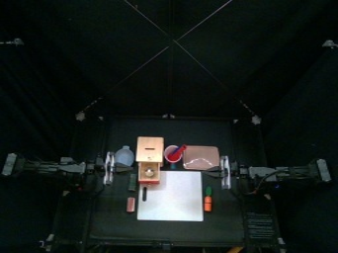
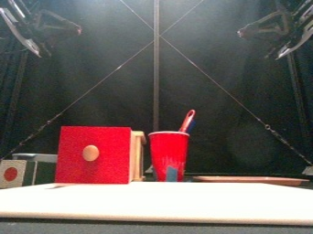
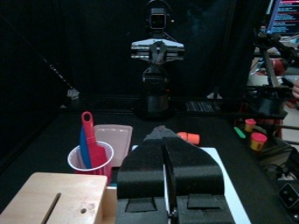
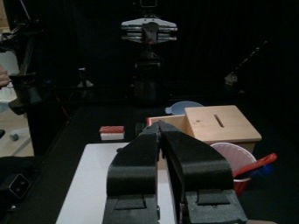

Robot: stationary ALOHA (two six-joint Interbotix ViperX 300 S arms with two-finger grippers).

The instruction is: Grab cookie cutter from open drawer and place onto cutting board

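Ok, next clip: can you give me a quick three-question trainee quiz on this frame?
1. True or false: the left gripper or the right gripper is holding the cookie cutter.
2. What stands in the red cup? A. a red-handled utensil; B. a banana; C. nothing.
3. Fill in: the cookie cutter lies in the open ___ of the wooden box.

Key: 1 false, both grippers are shut on nothing, raised off the table; 2 A; 3 drawer.
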